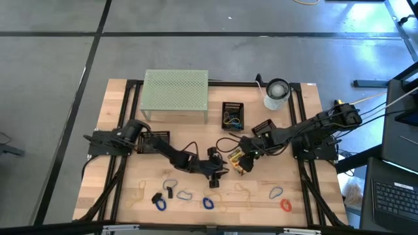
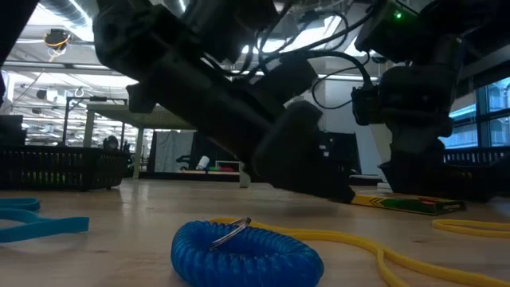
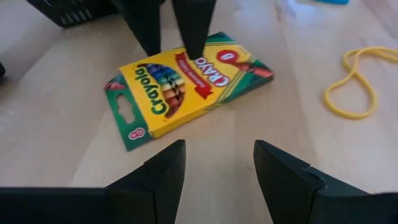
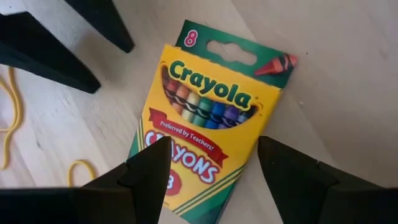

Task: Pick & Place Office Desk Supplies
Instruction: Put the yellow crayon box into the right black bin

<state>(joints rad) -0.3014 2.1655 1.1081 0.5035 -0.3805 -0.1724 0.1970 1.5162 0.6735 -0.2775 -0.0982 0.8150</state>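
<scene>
A yellow-green Crayola crayon box (image 1: 238, 160) lies flat on the table between both grippers, and shows in the left wrist view (image 3: 186, 87) and the right wrist view (image 4: 205, 118). My right gripper (image 4: 214, 165) is open and points down over one short end of the box, one finger at each long edge. My left gripper (image 3: 217, 165) is open and stands just short of the box on its left, touching nothing. Coloured loop clips (image 1: 208, 203), tan rubber bands (image 1: 243, 190) and small black clips (image 1: 157, 197) lie nearer the front edge. My right gripper comes at the crayon box from above, its fingers (image 3: 193, 31) across the box's short end (image 3: 186, 65). The box lies flat on the table. I cannot tell whether the fingertips touch it.
A pale-green mesh stand (image 1: 175, 91) and a white bin with a black rim are at the far edge. Black baskets (image 1: 232, 114) (image 1: 157, 138) (image 1: 262, 126) sit mid-table. A blue coil clip (image 2: 247, 243) and a yellow band (image 2: 382, 247) lie close to the low camera.
</scene>
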